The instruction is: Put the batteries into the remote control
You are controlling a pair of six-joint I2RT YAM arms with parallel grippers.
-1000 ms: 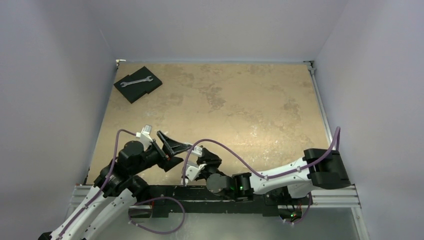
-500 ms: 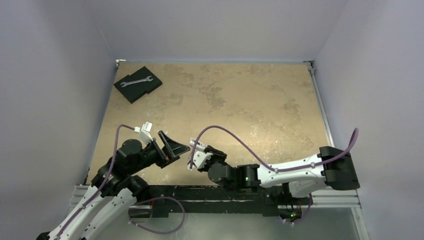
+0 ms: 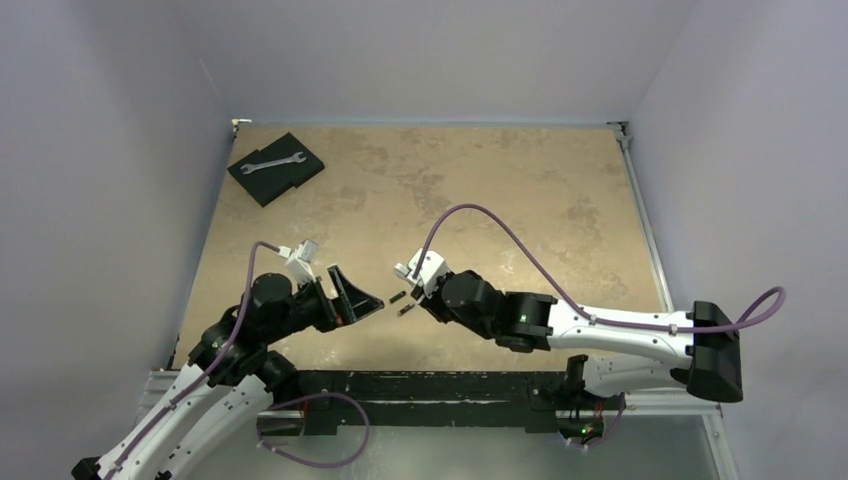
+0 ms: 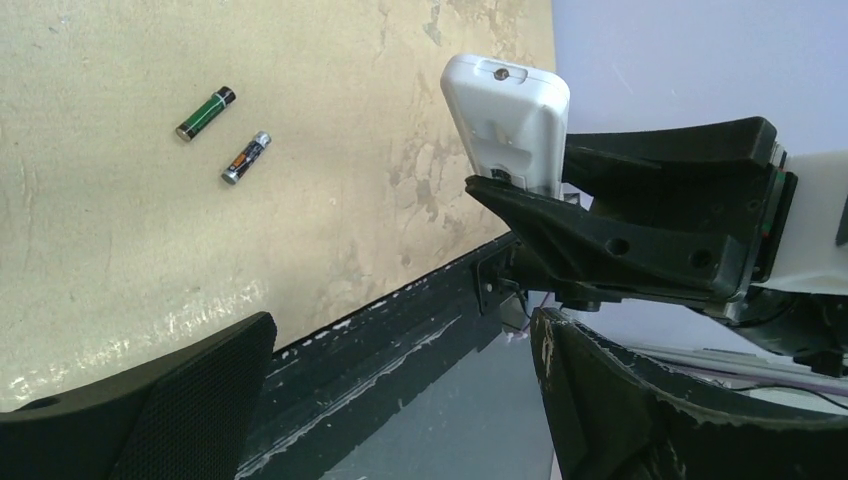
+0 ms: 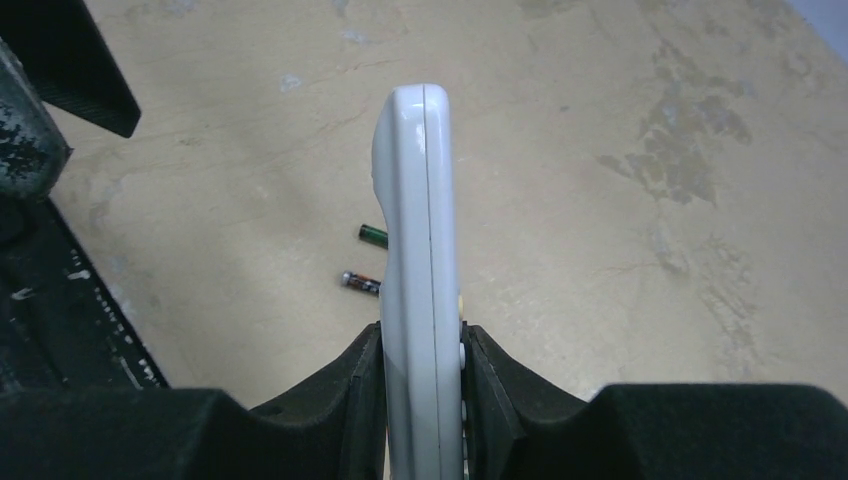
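Swinging out, right end effector point(image 5: 424, 345) grips remote point(image 5: 415, 200); left end effector point(image 3: 352, 297) has opened wide, empty, free to fetch batteries point(image 4: 207, 113) just ahead.

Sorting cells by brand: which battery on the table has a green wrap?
The green battery, upper-left of the pair in the left wrist view; the other battery shows orange and silver.

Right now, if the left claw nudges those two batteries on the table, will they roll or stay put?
Likely to roll: the green battery and the orange-banded battery are smooth cylinders lying sideways on the flat table. Probably stiff and slippery, so the open left claw may squirt them out.
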